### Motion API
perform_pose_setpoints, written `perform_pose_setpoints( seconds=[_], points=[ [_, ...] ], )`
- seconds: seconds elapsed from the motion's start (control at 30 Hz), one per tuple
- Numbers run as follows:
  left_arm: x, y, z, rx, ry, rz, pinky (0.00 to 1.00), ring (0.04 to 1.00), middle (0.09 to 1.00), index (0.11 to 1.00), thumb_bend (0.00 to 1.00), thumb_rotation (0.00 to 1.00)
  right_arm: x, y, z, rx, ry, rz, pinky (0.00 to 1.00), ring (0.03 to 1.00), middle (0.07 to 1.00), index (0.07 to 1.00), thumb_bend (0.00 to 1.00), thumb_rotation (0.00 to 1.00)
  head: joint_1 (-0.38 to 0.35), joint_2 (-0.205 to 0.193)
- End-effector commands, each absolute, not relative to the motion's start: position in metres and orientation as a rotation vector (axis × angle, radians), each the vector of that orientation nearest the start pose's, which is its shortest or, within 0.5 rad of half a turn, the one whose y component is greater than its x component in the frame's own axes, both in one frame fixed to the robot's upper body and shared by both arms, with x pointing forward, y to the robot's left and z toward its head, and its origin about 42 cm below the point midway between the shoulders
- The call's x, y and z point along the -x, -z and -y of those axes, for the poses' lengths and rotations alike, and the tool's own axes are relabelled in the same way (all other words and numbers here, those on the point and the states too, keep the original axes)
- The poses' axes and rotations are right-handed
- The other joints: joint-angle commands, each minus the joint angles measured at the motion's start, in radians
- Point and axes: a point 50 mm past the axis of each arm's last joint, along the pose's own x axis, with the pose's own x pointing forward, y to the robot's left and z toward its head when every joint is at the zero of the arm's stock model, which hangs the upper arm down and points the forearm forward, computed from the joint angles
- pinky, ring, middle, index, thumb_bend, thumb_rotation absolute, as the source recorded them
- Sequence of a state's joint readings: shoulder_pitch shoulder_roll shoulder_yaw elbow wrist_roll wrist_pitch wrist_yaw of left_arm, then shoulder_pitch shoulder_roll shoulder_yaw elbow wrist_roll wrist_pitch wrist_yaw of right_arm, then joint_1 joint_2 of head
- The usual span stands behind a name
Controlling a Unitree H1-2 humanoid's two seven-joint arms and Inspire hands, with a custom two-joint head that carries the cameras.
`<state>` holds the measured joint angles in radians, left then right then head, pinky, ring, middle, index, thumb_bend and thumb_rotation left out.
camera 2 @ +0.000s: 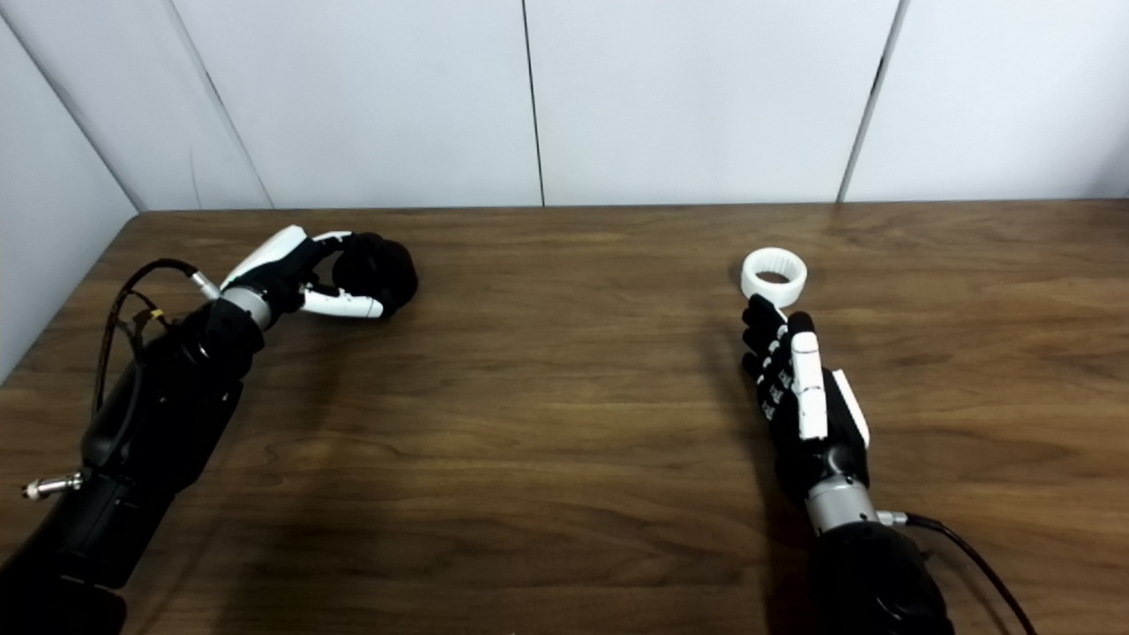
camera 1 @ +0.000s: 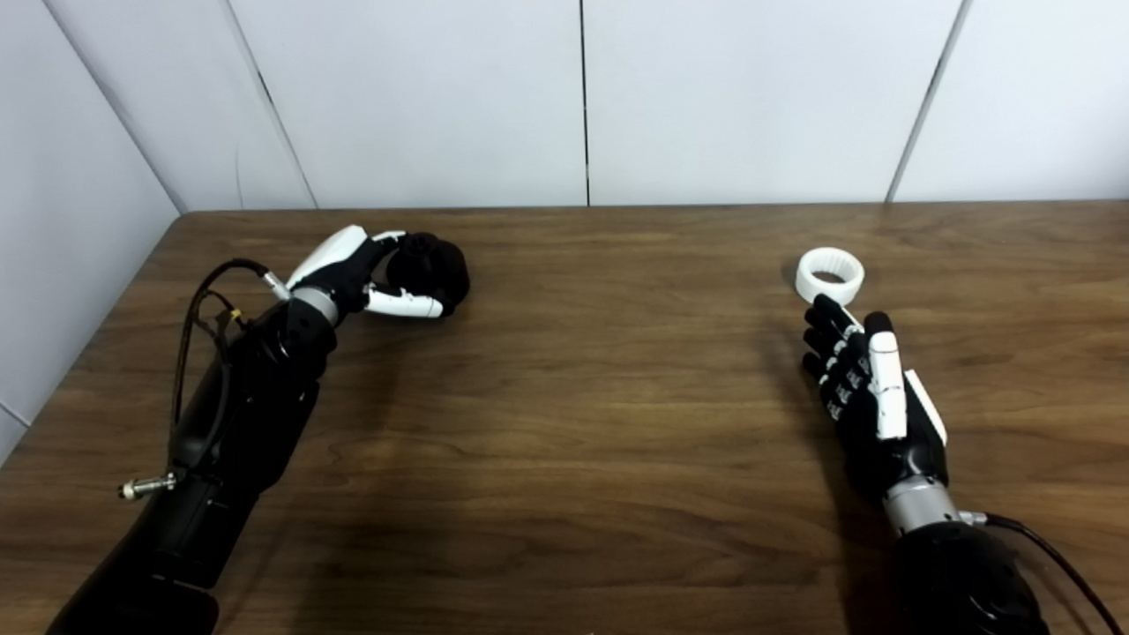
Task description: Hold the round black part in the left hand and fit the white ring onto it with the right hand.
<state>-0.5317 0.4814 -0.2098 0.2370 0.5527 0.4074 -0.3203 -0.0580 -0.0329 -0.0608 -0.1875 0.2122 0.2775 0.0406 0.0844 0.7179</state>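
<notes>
I've got the left hand [camera 1: 353, 273] wrapped round the black part [camera 1: 429, 262], far-left of table [camera 1: 582, 397]. White ring [camera 1: 829, 275] lies flat, bore up, just past the right hand [camera 1: 869, 392] fingertips; fingers straight, holding nothing.

Wood table [camera 1: 600, 397], white panel walls [camera 1: 423, 97]

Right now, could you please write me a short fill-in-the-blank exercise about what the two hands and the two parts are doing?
1. The left hand is wrapped around the round ____ part.
2. The white ring lies on the wooden ____, held by neither hand.
3. The right hand is ____, its fingers stretched toward the ring.
4. The white ring lies just beyond the fingertips of the ____ hand.

Missing words: black; table; open; right
</notes>
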Motion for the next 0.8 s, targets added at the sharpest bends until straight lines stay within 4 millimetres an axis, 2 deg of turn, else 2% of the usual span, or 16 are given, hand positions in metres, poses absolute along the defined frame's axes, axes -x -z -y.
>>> perform_pose_setpoints(
  seconds=[0.0,0.3,0.77],
  points=[
    [-0.450,-0.229,-0.320,-1.108,0.084,-0.158,0.85,1.000,0.962,0.899,0.94,0.38,-0.303,-0.164,0.226,-0.171,-0.069,0.075,1.00,0.962,0.933,0.909,0.53,1.00,0.000,0.001],
    [-0.449,-0.220,-0.316,-1.064,0.056,-0.149,0.86,0.995,0.934,0.851,0.89,0.32,-0.302,-0.166,0.227,-0.172,-0.069,0.078,1.00,0.957,0.926,0.905,0.54,1.00,0.001,0.000],
    [-0.446,-0.215,-0.314,-1.051,0.065,-0.142,0.85,0.986,0.926,0.805,0.86,0.32,-0.302,-0.166,0.228,-0.175,-0.066,0.079,1.00,0.957,0.922,0.904,0.54,1.00,0.000,0.001]
  ],
)
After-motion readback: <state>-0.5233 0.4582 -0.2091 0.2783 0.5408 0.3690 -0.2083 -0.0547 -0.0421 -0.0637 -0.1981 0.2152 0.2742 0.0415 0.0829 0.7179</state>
